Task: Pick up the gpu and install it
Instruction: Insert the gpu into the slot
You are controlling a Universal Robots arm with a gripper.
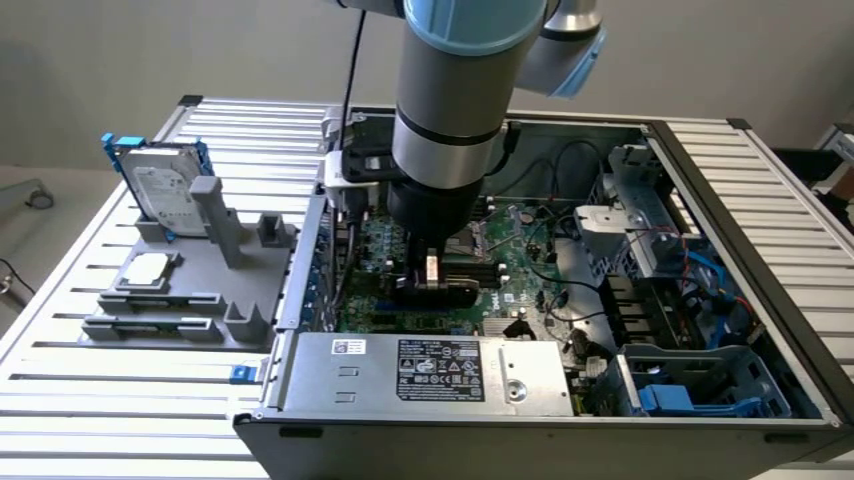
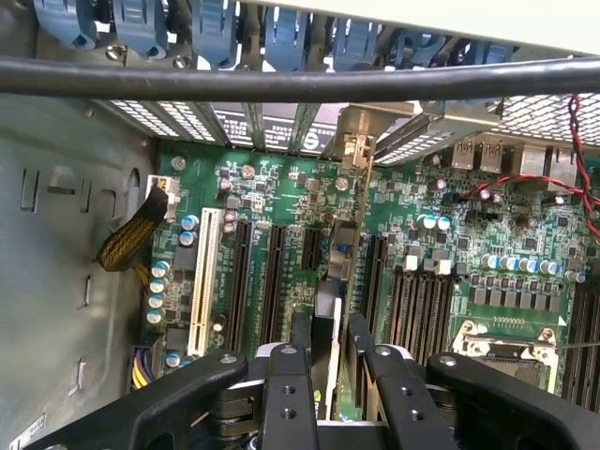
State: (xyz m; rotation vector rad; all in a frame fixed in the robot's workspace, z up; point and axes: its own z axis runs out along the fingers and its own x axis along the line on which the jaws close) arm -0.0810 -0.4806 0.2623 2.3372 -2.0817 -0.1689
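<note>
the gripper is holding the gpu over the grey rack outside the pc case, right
No. The gripper holds the gpu inside the open pc case, over the motherboard, not over the grey rack outside it; the wrist view shows this.

Ext cam sits high, tilted down at a slant, mid-range. It takes in the slatted surface [image 1: 107, 420] and the whole open PC case [image 1: 534, 450], which fills centre & right of frame. The arm [image 1: 454, 100] drops in from top centre & blocks part of the inside. Wrist cam looks along the end effector [image 2: 328, 330], v. close to the motherboard [image 2: 441, 234]. The 2 views share that board, the end effector & the gpu [image 2: 328, 300] clamped in it.
</note>
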